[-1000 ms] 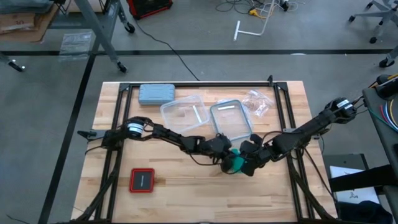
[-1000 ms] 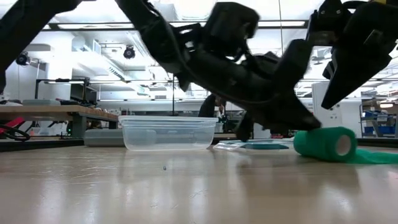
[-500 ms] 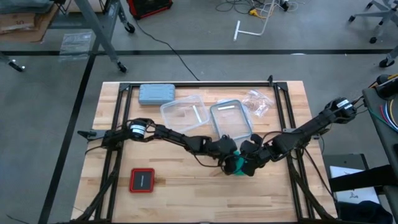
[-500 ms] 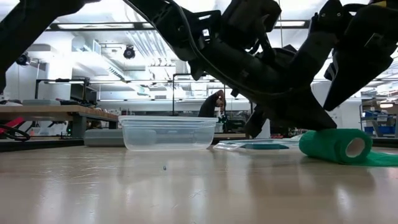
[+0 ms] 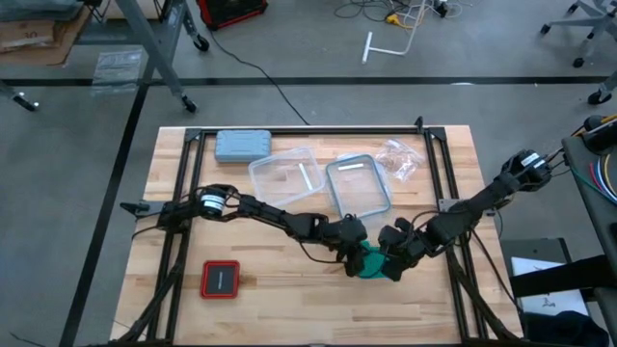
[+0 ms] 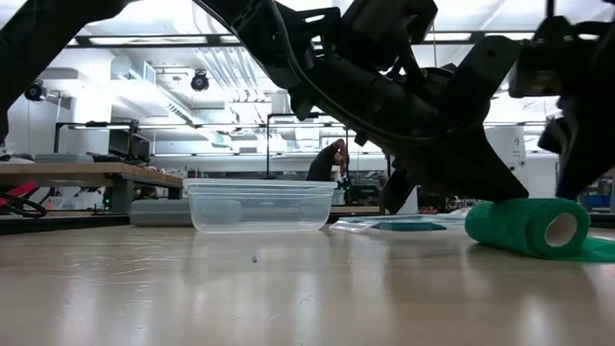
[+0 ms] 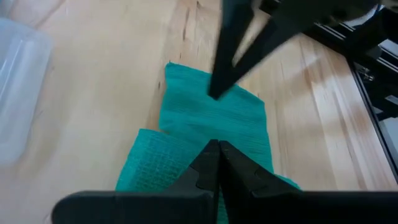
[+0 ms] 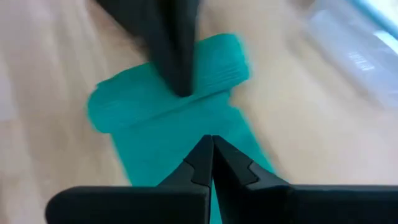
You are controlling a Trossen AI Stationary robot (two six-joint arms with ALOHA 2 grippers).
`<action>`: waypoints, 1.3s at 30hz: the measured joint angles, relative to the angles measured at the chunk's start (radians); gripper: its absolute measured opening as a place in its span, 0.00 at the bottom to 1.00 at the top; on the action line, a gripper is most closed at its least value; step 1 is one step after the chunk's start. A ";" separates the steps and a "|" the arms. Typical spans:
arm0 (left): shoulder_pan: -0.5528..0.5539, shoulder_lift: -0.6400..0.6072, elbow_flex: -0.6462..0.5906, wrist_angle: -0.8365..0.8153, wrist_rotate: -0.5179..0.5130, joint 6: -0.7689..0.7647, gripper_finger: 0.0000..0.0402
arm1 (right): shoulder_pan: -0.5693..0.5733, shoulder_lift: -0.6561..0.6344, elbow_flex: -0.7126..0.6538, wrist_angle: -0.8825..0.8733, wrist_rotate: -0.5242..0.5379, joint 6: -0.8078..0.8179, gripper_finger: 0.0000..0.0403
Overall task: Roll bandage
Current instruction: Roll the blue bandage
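Observation:
The teal-green bandage (image 5: 370, 261) lies on the table right of centre. Part of it is a roll (image 6: 528, 226) lying on its side, and a flat band (image 7: 211, 115) runs from the roll toward the right. My left gripper (image 7: 217, 149) is shut on top of the roll. My right gripper (image 8: 209, 144) is shut too, its tips over the flat band (image 8: 186, 146) just right of the roll (image 8: 165, 93). My left gripper presses its shut fingertips (image 8: 179, 84) down on the top of the roll (image 7: 158, 171), slanting down from the table's left. The roll rests on the table on its side. My right gripper's shut tips (image 7: 215, 92) stand at the flat band; whether they touch it, I cannot tell.
Two clear plastic containers (image 5: 285, 173) (image 5: 359, 183) stand behind the bandage, with a grey-blue case (image 5: 241, 145) at the far left and a clear bag (image 5: 397, 156) at the far right. A red-edged black square (image 5: 220, 280) lies near the front left.
My left gripper has gone toward the table's right and a little nearer, and the roll under it has rolled the same way along the band. My right gripper has drawn back toward the right, staying over the flat band.

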 joint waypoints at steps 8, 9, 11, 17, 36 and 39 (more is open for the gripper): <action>0.000 0.000 0.000 -0.002 0.001 0.000 0.01 | 0.037 0.000 -0.130 0.191 0.000 0.087 0.01; -0.001 0.000 0.000 -0.002 0.001 0.000 0.00 | 0.037 0.000 -0.141 0.191 0.001 0.101 0.01; -0.001 0.000 0.000 -0.002 0.001 0.000 0.00 | 0.037 0.000 -0.145 0.194 0.002 0.106 0.01; -0.001 0.000 -0.001 -0.002 0.001 0.000 0.01 | 0.037 0.000 -0.143 0.196 0.003 0.109 0.01; 0.000 -0.024 0.000 -0.150 0.035 0.032 0.00 | 0.018 0.000 -0.132 0.307 0.023 0.087 0.01; 0.000 -0.025 0.000 -0.174 0.037 0.037 0.01 | 0.000 0.000 -0.129 0.305 0.028 0.070 0.01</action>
